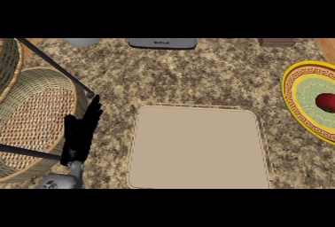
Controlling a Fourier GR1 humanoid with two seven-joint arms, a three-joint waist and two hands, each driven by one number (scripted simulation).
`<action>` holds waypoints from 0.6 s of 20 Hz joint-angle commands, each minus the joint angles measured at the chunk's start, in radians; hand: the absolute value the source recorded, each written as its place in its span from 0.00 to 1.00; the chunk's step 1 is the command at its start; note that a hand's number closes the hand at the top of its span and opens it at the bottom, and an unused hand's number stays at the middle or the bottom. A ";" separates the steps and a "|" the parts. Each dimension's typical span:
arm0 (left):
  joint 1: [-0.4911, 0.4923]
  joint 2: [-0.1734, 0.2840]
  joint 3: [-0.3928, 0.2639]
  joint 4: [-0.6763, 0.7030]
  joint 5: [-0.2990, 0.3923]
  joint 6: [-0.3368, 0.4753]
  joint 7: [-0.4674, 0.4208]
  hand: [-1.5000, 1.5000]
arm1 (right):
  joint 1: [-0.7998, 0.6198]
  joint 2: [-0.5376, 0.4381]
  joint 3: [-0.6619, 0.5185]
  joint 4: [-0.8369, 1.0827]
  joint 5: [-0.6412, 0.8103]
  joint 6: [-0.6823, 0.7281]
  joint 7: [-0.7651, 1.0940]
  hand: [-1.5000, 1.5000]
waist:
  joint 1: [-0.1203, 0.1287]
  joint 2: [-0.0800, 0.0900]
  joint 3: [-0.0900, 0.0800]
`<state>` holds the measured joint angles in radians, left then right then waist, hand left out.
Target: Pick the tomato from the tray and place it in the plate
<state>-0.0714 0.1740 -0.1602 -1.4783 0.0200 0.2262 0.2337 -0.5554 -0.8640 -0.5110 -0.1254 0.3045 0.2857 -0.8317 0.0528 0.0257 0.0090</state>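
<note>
looks basically done, tomato (325, 102) sits in the plate (296, 84), tray (196, 150) holds nothing, left hand (82, 133) resting with straight fingers, right hand out of view

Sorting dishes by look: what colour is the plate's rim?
Yellow rim on the plate, clearest in the head view.

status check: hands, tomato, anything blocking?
Left hand open, resting left of tray. Right hand out of view. Tomato on plate. Nothing blocking.

I have one head view, looking steeply down on the speckled brown stone counter (196, 75); the flat beige square tray (196, 150) sits toward six o'clock.
</note>
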 commanded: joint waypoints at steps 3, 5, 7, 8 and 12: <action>0.008 0.027 0.047 0.048 0.023 -0.023 -0.043 0.50 | 0.045 -0.031 -0.031 0.007 -0.027 0.035 -0.058 0.00 | -0.009 0.001 0.001; 0.006 0.005 0.015 0.024 -0.007 0.004 -0.027 0.50 | 0.046 -0.017 -0.035 0.007 -0.029 0.007 -0.053 0.00 | -0.006 0.000 0.002; -0.020 0.026 0.028 0.006 -0.005 -0.003 0.010 0.50 | 0.046 -0.004 -0.045 0.009 -0.038 -0.022 -0.047 0.00 | -0.005 -0.001 0.003; -0.018 -0.010 0.007 0.025 -0.018 0.019 -0.010 0.50 | 0.024 -0.026 -0.048 0.012 -0.039 -0.011 -0.010 0.00 | -0.002 0.002 0.002; -0.014 0.030 0.048 0.021 0.021 -0.023 -0.022 0.50 | 0.032 -0.043 -0.064 0.012 -0.050 -0.060 0.007 0.00 | 0.004 0.002 0.002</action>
<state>-0.0723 0.1686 -0.1561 -1.4730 0.0202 0.2269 0.2228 -0.5255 -0.9019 -0.5645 -0.1123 0.2616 0.2534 -0.8290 0.0538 0.0267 0.0118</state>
